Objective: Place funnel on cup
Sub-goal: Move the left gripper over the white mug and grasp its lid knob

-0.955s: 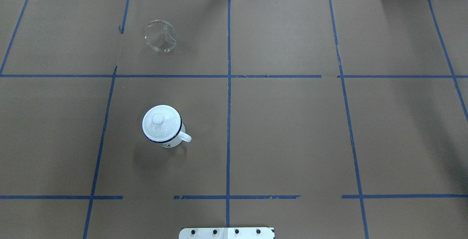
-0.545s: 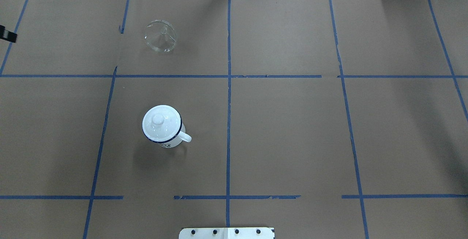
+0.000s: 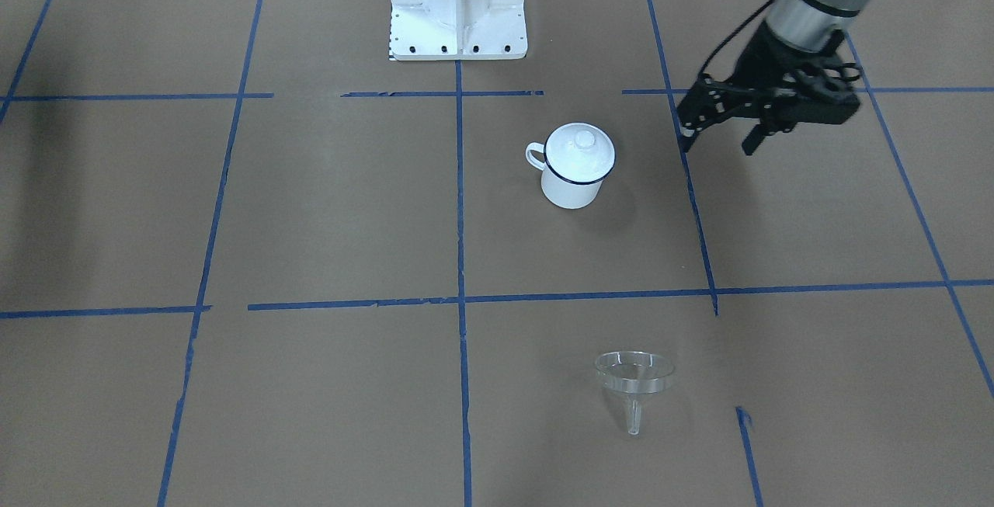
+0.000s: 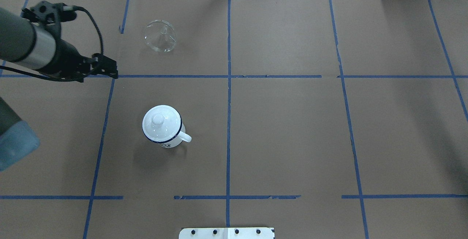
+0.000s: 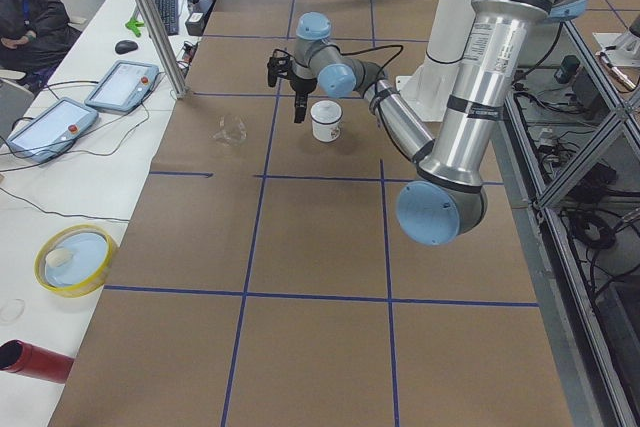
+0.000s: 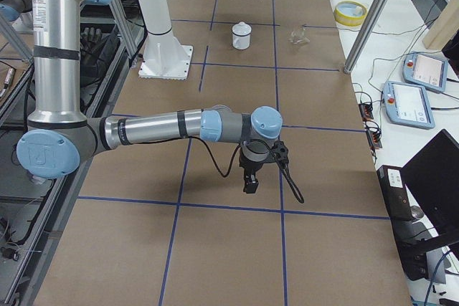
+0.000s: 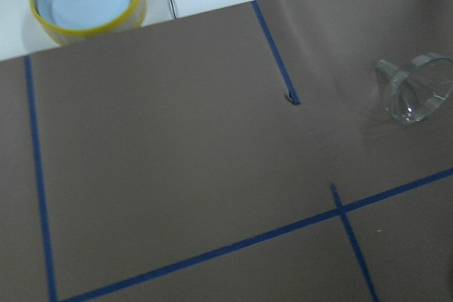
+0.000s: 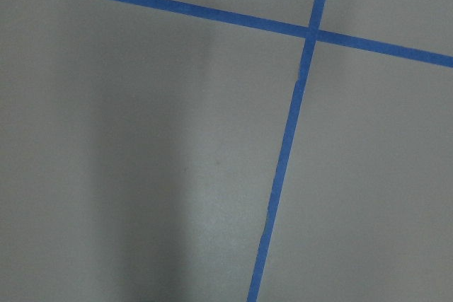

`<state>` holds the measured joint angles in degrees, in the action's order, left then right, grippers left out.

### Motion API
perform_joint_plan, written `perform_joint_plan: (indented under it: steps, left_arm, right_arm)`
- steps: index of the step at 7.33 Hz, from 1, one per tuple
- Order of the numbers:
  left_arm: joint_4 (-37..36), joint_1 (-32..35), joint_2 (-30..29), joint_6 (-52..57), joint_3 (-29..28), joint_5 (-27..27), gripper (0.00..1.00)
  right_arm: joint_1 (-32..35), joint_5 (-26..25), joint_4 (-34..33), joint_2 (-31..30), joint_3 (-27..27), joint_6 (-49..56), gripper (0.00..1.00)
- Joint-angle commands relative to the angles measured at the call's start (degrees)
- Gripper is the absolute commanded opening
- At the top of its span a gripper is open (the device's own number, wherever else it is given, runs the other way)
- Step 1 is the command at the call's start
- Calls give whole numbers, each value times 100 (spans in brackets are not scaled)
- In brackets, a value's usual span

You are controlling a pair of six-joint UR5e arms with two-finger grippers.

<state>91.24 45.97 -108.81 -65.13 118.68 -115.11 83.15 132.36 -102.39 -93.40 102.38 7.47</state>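
Clear, glassy funnel [image 4: 160, 36], upper left of your overhead frame: lay tipped, spout and long axis toward the top edge. Lidded cup [image 4: 162, 126] stood below. Left gripper [image 3: 718, 138] gaped wide, empty; right gripper [image 6: 249, 180] fingers: cannot tell.

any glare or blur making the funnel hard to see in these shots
Overhead: the funnel is faint, traced only by rim highlights, with no hard glare. Front-facing: sharper, rim and spout both readable. Left wrist: it sits at the right edge, slightly soft. Right wrist: only paper and tape, with a soft shadow down the left.
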Motion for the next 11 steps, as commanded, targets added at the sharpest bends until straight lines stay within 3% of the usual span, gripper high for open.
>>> perform_joint_plan:
  steps: [1, 3, 7, 8, 9, 10, 11]
  left_arm:
    - [-853, -1069, -868, -1277, -204, 664, 100]
    - [-845, -1309, -1046, -1371, -582, 973, 100]
    - [-836, -1433, -1020, -1379, -627, 973, 98]
    - [-836, -1459, -1020, -1371, -627, 973, 85]
    - [-845, -1459, -1020, -1379, -618, 965, 37]
    - [-854, -1459, -1020, -1379, -592, 965, 0]
    - [-862, -1459, -1011, -1362, -566, 965, 0]
  right_arm:
    - [0, 0, 0, 6, -8, 0, 100]
    - [0, 0, 0, -3, 1, 0, 100]
    - [0, 0, 0, -3, 1, 0, 100]
    - [0, 0, 0, -3, 1, 0, 100]
    - [0, 0, 0, -3, 1, 0, 100]
    - [0, 0, 0, -3, 1, 0, 100]
    - [0, 0, 0, -3, 1, 0, 100]
